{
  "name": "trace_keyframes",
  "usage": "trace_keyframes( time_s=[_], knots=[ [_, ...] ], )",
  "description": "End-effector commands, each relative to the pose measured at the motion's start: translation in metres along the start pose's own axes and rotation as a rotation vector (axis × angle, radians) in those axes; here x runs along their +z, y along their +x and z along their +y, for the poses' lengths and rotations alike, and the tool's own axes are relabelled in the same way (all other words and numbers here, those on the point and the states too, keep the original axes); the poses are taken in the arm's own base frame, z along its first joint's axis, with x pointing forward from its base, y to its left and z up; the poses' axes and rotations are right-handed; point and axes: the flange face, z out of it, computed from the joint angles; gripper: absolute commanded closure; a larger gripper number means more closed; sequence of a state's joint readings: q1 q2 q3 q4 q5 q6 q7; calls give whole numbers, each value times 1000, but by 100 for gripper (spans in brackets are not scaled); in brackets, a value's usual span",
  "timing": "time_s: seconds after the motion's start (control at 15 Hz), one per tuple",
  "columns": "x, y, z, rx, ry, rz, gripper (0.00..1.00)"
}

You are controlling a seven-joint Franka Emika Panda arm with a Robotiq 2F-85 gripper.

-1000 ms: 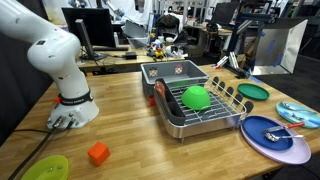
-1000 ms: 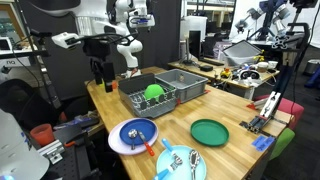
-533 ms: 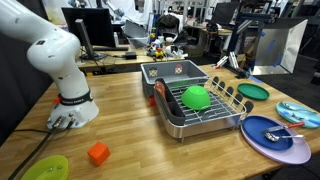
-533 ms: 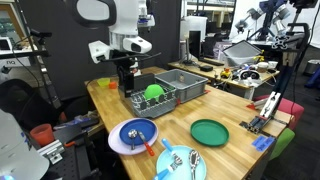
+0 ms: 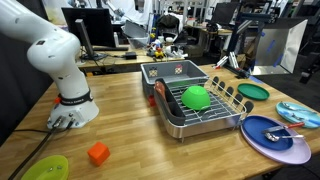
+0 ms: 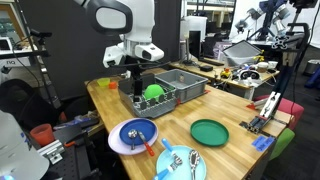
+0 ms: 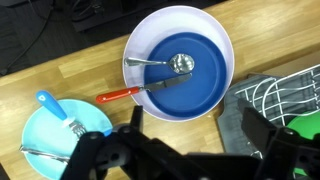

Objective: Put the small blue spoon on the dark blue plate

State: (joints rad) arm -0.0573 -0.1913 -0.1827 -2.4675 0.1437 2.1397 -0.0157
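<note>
The dark blue plate lies on a lavender plate. It holds a metal spoon and a red-handled knife. The plate shows in both exterior views. The small blue spoon lies on the pale sky-blue plate with metal cutlery. My gripper is open and empty. It hangs high above the table between the plates and the dish rack. An exterior view shows it beside the rack.
A wire dish rack holds a green bowl. Behind it is a grey bin. A green plate lies near the plates. An orange block and a yellow-green plate lie near the robot base.
My arm has moved a short way across the table and come down a little. The gripper has stayed open. Nothing on the table has moved.
</note>
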Motion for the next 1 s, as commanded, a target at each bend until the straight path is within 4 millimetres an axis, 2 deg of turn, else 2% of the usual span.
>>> trace_keyframes(
  time_s=[0.0,0.07,0.27,0.53,0.73,0.93],
  knots=[
    [0,0,0,0,0,-1,0],
    [0,0,0,0,0,-1,0],
    [8,18,10,159,100,-42,0],
    [29,53,31,365,193,-61,0],
    [55,76,56,540,205,-63,0],
    [87,89,81,715,198,-78,0]
  ],
)
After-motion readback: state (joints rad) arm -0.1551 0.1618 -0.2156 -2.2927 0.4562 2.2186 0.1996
